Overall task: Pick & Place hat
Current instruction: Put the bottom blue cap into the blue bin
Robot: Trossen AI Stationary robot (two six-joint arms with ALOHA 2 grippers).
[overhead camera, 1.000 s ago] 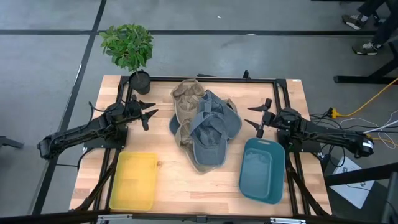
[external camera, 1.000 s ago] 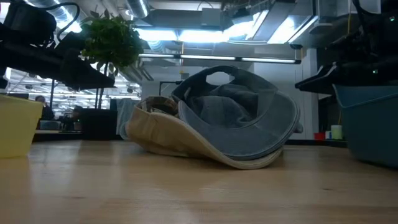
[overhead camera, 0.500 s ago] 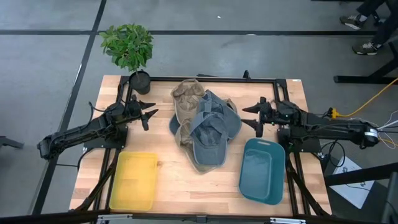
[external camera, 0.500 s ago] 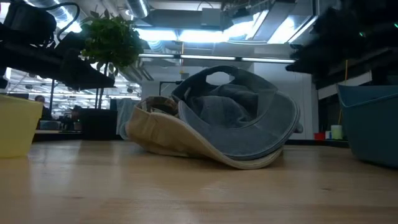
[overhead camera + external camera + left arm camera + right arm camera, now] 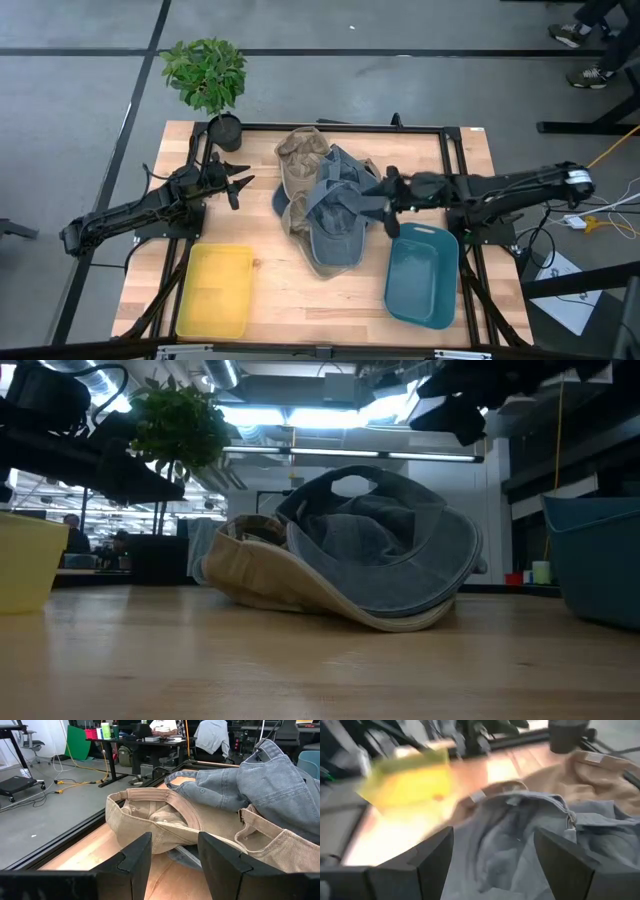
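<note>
High view: right gripper [image 5: 377, 197] reaches, fingers spread and empty, over the blue hat [image 5: 338, 212] heaped mid-table [image 5: 300, 295]; left gripper [image 5: 238, 184] waits open. Low view: hat lies on wood. Right wrist view: yellow bin [image 5: 407, 777] beyond.

The table [image 5: 300, 300] is light wood, smooth with a soft shine. The blue hat [image 5: 335, 205] is soft denim cloth and the tan hat [image 5: 300, 155] is rough cloth. The yellow bin [image 5: 215, 290] and teal bin [image 5: 422, 275] look like smooth plastic
</note>
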